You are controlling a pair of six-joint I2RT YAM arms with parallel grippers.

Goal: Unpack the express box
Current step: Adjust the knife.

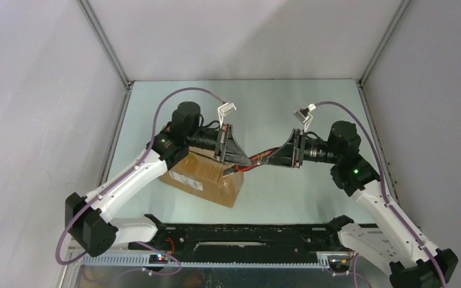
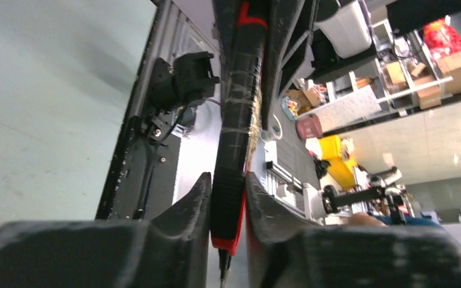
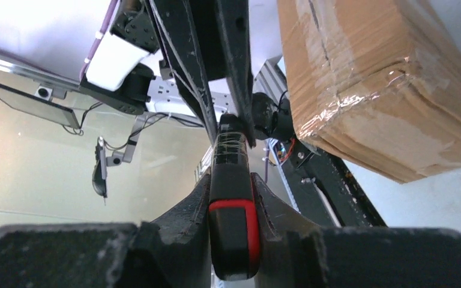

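The express box (image 1: 201, 178) is a brown cardboard carton with a white label, lying closed on the table under my left arm. Clear tape covers its seam and corner (image 3: 366, 78). A black-and-red box cutter (image 1: 253, 159) hangs in the air just right of the box, held from both ends. My left gripper (image 1: 235, 163) is shut on one end of the cutter (image 2: 237, 120), its pads (image 2: 199, 198) tight against the grip. My right gripper (image 1: 268, 157) is shut on the other end (image 3: 233, 228).
A black rail (image 1: 240, 237) runs along the near edge between the arm bases. Grey walls with metal corner posts (image 1: 105, 45) enclose the table on three sides. The box stands near the left wall.
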